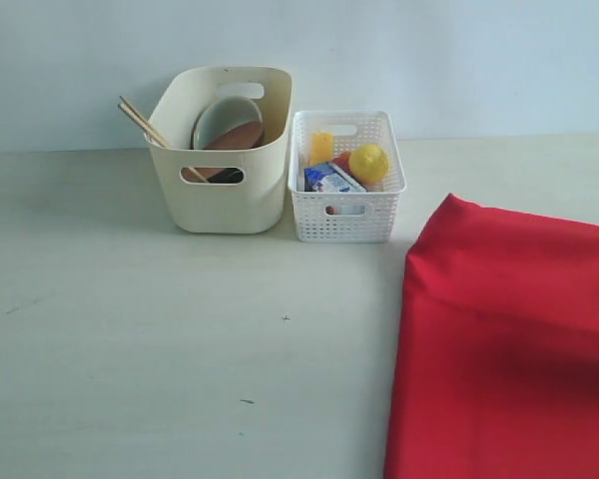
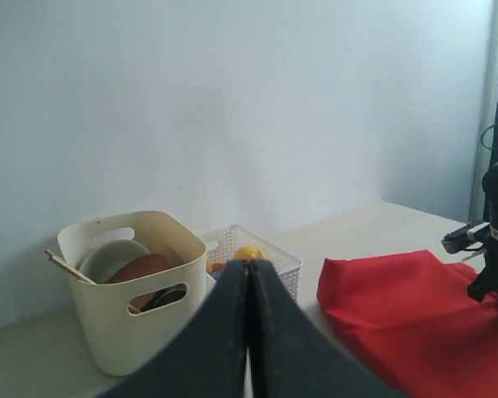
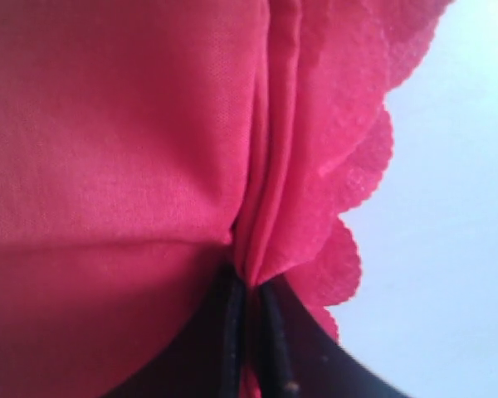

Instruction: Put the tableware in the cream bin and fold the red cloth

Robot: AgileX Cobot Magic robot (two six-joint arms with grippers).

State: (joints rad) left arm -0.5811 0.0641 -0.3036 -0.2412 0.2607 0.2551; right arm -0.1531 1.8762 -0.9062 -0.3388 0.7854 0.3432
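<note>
Large bright red fabric cloth [image 1: 509,349]: light, limp, likely bunches; take by scalloped edge. Right fingers [image 3: 275,356] pinch a fold there; left fingers [image 2: 224,332] closed, empty.

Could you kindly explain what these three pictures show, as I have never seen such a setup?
This is a two-armed robot, each arm ending in a claw. One picture comes from a camera off the arms, the other two from a camera on each wrist. On the table stand a cream bin holding a bowl, plate and chopsticks, and a white basket of food, including a lemon. A red cloth lies beside them. The left claw is shut and empty. The right claw is shut, pinching the cloth near its scalloped edge.
</note>
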